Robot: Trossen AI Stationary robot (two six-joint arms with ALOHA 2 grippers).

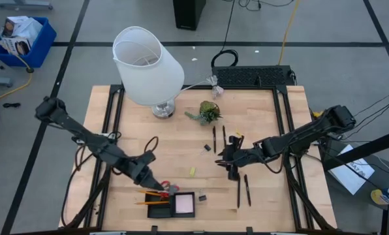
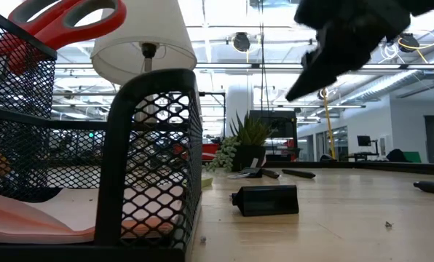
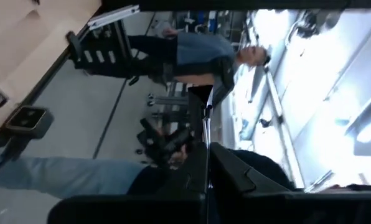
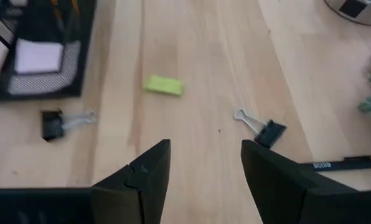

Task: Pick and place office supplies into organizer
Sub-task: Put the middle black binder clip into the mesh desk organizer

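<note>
The black mesh organizer [image 1: 175, 205] stands at the table's near edge. A pink sticky-note pad [image 1: 184, 205] lies in it, and the red-handled scissors [image 2: 57, 22] stick up out of its left compartment. Orange pencils [image 1: 151, 194] jut out of its left side. My left gripper [image 1: 155, 183] hovers shut and holds a black clip just far-left of the organizer, pointing level. My right gripper [image 4: 205, 163] is open above the bare table, slanting down. Beyond its fingers lie a yellow-green piece [image 4: 164, 85] and two black clips [image 4: 264, 130] [image 4: 60, 123]. Black pens [image 1: 243, 190] lie near it.
A white lamp [image 1: 147, 65] and a green plant sprig [image 1: 206, 112] stand at the far middle, with a black keyboard-like box [image 1: 253, 76] at the far edge. More pens [image 1: 218, 136] lie near the plant. A person shows in the room in the left wrist view.
</note>
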